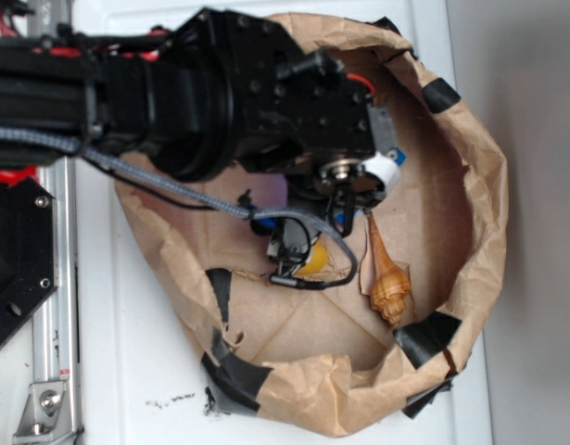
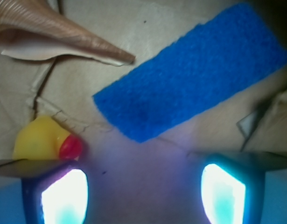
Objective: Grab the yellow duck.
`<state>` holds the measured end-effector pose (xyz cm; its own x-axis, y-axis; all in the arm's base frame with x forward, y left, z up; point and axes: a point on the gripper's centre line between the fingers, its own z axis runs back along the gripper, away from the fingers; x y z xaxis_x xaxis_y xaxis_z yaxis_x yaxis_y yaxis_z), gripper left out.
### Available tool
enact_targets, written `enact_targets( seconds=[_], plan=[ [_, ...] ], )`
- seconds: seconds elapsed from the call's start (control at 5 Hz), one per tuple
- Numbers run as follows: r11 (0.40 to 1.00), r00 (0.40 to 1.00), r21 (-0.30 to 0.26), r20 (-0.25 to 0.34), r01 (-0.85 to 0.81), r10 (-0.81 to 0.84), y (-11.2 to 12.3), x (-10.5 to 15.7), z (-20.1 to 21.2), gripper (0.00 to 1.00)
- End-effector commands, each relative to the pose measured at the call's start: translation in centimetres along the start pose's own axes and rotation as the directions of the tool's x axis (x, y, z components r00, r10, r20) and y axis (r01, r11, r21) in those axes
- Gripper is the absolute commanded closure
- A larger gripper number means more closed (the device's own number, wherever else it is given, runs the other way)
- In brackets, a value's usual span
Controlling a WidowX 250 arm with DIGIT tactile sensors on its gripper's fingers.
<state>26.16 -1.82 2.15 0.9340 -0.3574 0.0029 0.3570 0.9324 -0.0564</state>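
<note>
— Overhead, then: seeing what inside the paper basin (image 1: 470, 176)?

— Looking down on a black robot arm (image 1: 210, 88) reaching across a crumpled brown paper basin patched with black tape (image 1: 234, 375), all resting on a white desk (image 1: 127, 315). Hanging low over the paper floor, the end effector (image 1: 298, 255), with a patch of bright yellow showing right against it.

— Meaning the yellow duck?

— Yes. Sitting at the lower left of the wrist view, the yellow duck (image 2: 40, 140), red-orange beak (image 2: 71, 147) pointing right, body just above the left finger (image 2: 54, 191) and seemingly touching its upper edge, off to the side and not lying between the fingers.

— Clamped, or spread?

— Spread apart, gripping nothing; bare paper showing in the wide gap between the two glowing finger pads (image 2: 222, 191).

— Anything else nearby?

— Lying diagonally across the middle and upper right, a blue sponge (image 2: 190, 74), close to the duck but not touching. Resting at the upper left, a tan spiral seashell (image 2: 50, 32), its pointed tip aiming toward the sponge's end.
</note>
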Motion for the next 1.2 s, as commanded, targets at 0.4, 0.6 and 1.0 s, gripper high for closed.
enact_targets(
  seconds=[0.4,0.6,1.0],
  plan=[
    [0.992,0.992,-0.080,0.089,0.094,-0.087,-5.4,3.8,-0.2,0.00],
    [0.992,0.992,-0.071,0.085,0.103,-0.097,-5.5,3.7,-0.6,0.00],
    [0.994,0.988,-0.055,0.127,0.092,-0.085,-4.6,3.8,0.5,0.00]
  ],
)
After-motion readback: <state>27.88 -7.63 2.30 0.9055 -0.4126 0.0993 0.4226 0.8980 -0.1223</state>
